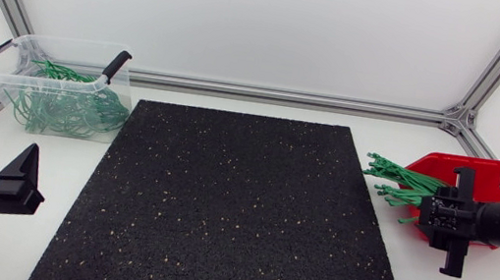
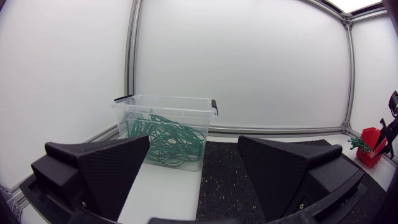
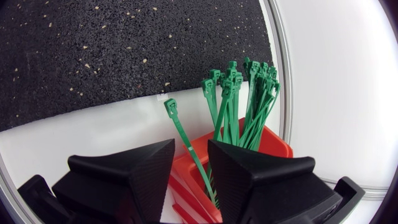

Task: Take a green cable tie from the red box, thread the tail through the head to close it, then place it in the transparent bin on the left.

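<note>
My right fingers hang over the red plastic box at the right side of the white table. They stand narrowly apart and are not clamped. One green cable tie stands in their gap, apart from the bundle of green ties fanning out of the box. My left fingers sit near left, wide open. The transparent plastic bin, far left beside the black speckled mat, holds looped green ties.

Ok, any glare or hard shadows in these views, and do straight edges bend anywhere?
Head view: soft even light, no glare or hard shadow on the black mat. Left wrist view: transparent bin without strong reflections. Right wrist view: mat edge bows from the fisheye.
</note>
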